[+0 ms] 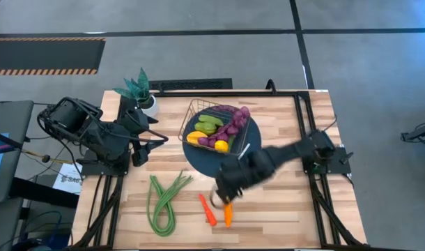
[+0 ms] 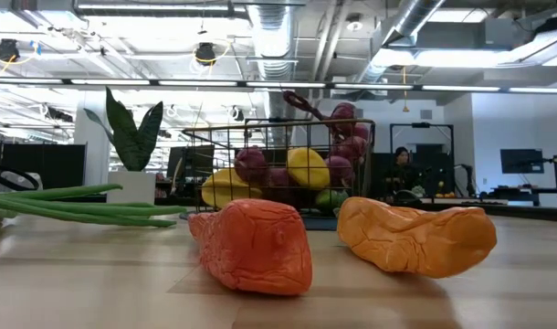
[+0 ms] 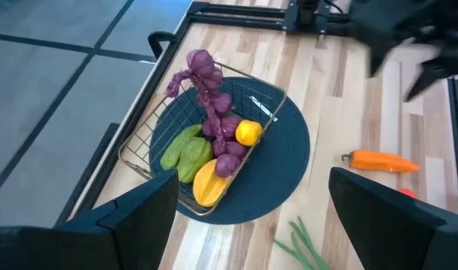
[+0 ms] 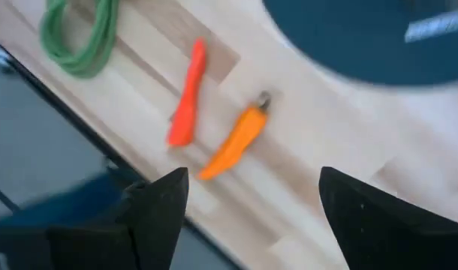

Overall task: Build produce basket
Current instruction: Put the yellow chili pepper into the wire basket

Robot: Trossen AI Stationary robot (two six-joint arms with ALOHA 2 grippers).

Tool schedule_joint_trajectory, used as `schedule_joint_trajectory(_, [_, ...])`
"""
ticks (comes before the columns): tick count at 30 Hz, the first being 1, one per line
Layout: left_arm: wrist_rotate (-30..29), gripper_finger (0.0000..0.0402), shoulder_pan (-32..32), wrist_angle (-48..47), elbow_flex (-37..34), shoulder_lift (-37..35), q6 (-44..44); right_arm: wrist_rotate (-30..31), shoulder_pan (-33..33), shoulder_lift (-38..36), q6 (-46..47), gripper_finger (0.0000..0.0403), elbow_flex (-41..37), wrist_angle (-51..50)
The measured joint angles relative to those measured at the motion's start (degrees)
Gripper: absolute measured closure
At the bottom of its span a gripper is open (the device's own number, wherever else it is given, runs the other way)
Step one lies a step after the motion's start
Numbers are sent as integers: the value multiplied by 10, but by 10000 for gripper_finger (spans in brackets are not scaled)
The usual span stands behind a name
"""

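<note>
The wire basket stands on the dark blue mat at the table's far middle. It holds a purple grape string, green fruits, a yellow lemon and an orange piece. The orange pepper and red pepper lie on the table near its front edge, the long green beans to their left. My right gripper hovers open above the orange pepper, touching nothing. My left gripper waits open at the left, beside the plant.
A spiky green plant in a white pot stands at the far left, next to my left arm. A small white strip lies on the mat. Bare wood lies at the table's near right. A person sits in the room beyond.
</note>
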Motion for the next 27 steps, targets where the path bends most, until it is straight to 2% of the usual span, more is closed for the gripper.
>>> schedule_joint_trajectory(5, [7, 73, 0, 0, 0, 0, 10, 81, 78, 1, 196, 85, -34, 59])
schedule_joint_trajectory(9, [13, 73, 0, 0, 0, 0, 15, 116, 106, 0, 262, 85, -84, 132])
schedule_joint_trajectory(17, [21, 73, 0, 0, 0, 0, 15, 116, 106, 1, 275, 85, -198, 284])
schedule_joint_trajectory(27, [25, 73, 0, 0, 0, 0, 14, 29, 105, 1, 352, 85, -280, 316])
